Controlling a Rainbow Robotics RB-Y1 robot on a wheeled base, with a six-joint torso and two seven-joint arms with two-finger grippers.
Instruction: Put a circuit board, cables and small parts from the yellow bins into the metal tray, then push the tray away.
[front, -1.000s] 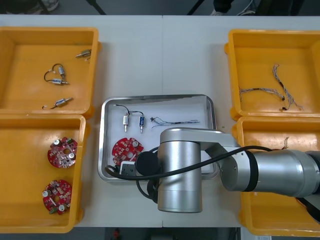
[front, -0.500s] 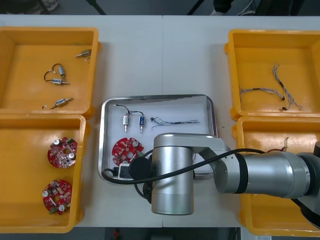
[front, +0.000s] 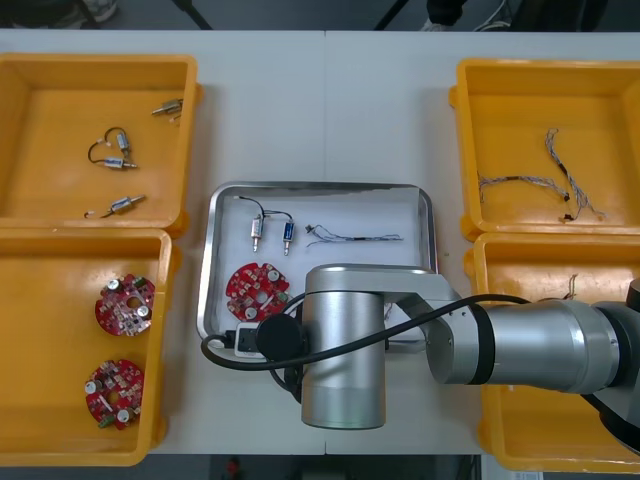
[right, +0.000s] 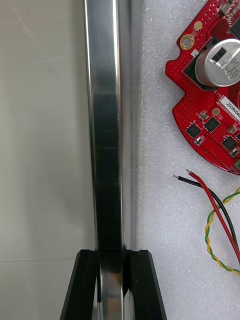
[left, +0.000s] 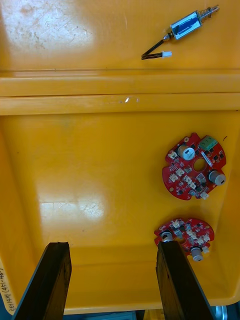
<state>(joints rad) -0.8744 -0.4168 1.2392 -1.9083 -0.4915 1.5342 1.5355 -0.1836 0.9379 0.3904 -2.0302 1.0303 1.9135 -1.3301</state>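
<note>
Light tabletop (front: 330, 110) lay bare beyond the metal tray (front: 320, 188). At the tray's near rim, around its middle, the right gripper (right: 110, 257) had its black fingers pinched on the rim, one inside and one outside. Stiff, light and smooth, the tray would probably slide easily, though an off-centre hold might swing it and shift its loose load. Just inside that rim lay a red circuit board (front: 256, 287) and red, black and yellow wires (right: 217, 220). Farther in were two small metal parts (front: 270, 232) and a thin cable (front: 355, 238). Left of the tray, the left gripper (left: 112, 250) hung open over a yellow bin (front: 60, 440) of boards. Other bins flanked the tray, none beyond its far edge.
</note>
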